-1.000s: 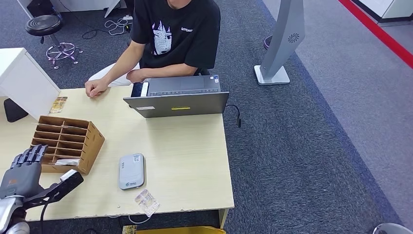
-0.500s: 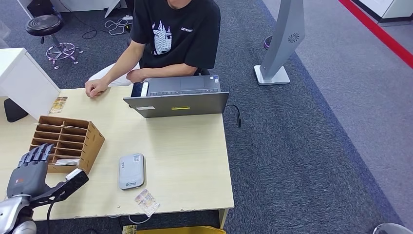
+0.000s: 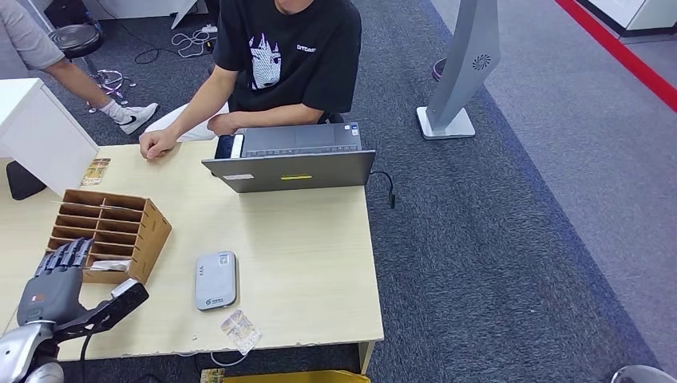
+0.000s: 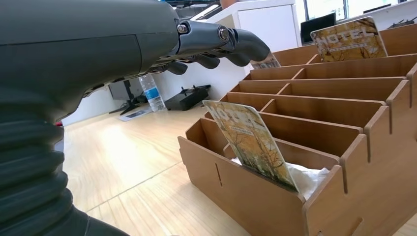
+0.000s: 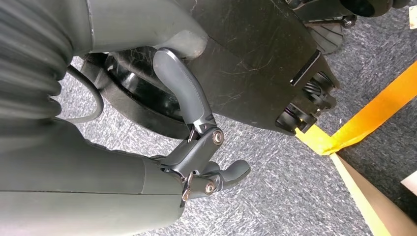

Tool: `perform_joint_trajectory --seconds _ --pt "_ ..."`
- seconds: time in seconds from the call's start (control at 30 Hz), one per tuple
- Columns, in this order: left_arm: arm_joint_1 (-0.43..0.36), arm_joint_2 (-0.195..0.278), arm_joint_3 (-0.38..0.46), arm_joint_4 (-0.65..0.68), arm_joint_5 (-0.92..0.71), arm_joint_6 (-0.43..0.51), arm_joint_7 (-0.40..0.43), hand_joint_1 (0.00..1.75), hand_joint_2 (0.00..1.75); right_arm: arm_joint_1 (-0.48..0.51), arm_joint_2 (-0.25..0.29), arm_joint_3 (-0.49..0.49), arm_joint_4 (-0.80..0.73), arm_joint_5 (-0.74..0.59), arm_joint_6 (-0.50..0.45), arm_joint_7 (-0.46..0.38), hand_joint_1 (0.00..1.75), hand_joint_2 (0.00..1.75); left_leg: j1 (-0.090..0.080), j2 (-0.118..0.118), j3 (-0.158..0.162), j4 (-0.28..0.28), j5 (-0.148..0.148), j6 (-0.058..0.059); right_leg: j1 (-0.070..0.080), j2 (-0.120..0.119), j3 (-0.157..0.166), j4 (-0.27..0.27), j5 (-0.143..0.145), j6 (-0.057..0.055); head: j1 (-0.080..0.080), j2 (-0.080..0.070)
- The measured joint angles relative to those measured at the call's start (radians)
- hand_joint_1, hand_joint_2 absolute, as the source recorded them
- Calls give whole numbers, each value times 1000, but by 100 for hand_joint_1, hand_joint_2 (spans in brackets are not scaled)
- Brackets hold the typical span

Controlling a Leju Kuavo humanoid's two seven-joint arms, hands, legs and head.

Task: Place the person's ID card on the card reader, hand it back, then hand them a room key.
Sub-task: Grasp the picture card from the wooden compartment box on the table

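Our left hand (image 3: 54, 281) is empty, fingers straight and together, right by the near end of the key rack (image 3: 108, 232), where a key card (image 4: 251, 142) leans in the closest slot just ahead of it, while our right hand (image 5: 196, 162) hangs loosely curled, empty, by the floor.

The left hand (image 3: 54, 279) is reaching in from the lower left of the head view, palm down, its dark fingers (image 3: 68, 254) lying straight and side by side, the thumb sticking out to the side, gripping nothing. The right hand (image 5: 196, 152) is hanging low beside the robot's body, its fingers loosely curled and apart, holding nothing.
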Motion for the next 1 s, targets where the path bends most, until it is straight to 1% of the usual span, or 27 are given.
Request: perform_joint_trajectory --seconds 0.13,0.17,0.27,0.3,0.47,1.0 --pt "0 -4 0 5 0 -1 0 0 175 0 0 0 0 0 -2 0 0 175 0 0 0 0 0 0 0 0 0 0 0 0 0 0" --pt "0 -5 0 7 0 -2 0 7 175 0 0 0 0 0 -3 0 0 175 0 0 0 0 0 0 0 0 0 0 0 0 0 0" --pt "-1 -9 0 17 5 -6 -1 138 175 0 0 0 0 0 -8 0 0 175 0 0 0 0 0 0 0 0 0 0 0 0 0 0" --pt "-2 -10 0 20 9 -9 -2 175 175 0 0 0 0 0 -9 0 0 175 0 0 0 0 0 0 0 0 0 0 0 0 0 0" --pt "-4 -15 0 35 15 -15 -2 175 175 3 0 0 -1 -1 -17 0 0 175 0 0 0 0 0 0 0 0 0 0 0 0 0 0" --pt "-2 -11 0 42 6 -12 2 175 175 8 0 0 -2 -2 -27 0 0 175 0 0 0 0 0 0 0 0 0 0 0 0 0 0"
